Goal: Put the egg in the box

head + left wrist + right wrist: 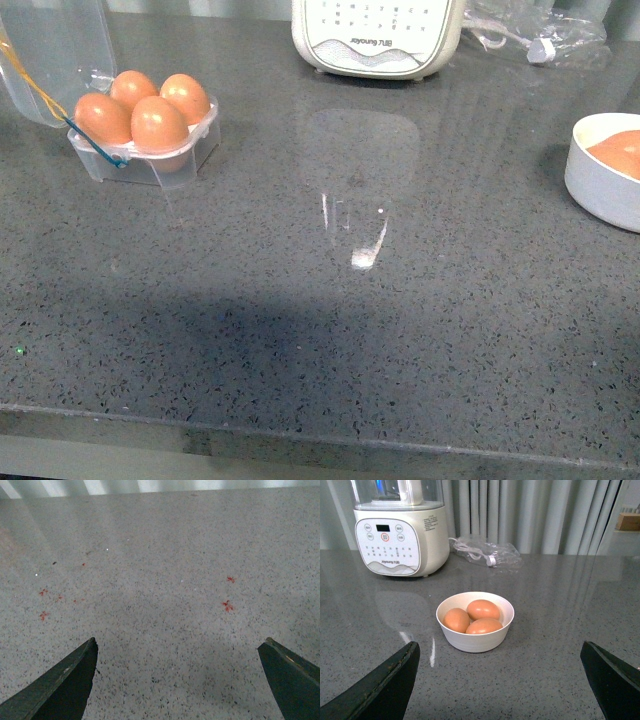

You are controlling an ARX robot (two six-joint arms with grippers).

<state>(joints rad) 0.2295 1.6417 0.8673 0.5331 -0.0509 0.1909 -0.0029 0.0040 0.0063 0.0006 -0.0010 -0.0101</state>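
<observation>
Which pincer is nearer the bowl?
Right. The right pincer points at the bowl just ahead of it; the left pincer has only counter in its view.

The countertop (400, 350) is grey speckled stone, polished and reflective. The box (108, 165) is thin clear plastic, and its eggs (158, 124) have smooth, faintly sheened shells. The bowl (475, 641) is smooth white, the Joyoung appliance (427, 545) glossy cream plastic, the bag (485, 552) crinkled clear film.

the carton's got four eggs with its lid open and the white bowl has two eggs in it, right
Not quite: the white bowl holds three eggs, not two, as the right wrist view shows. The carton does hold four, with its lid open.
</observation>
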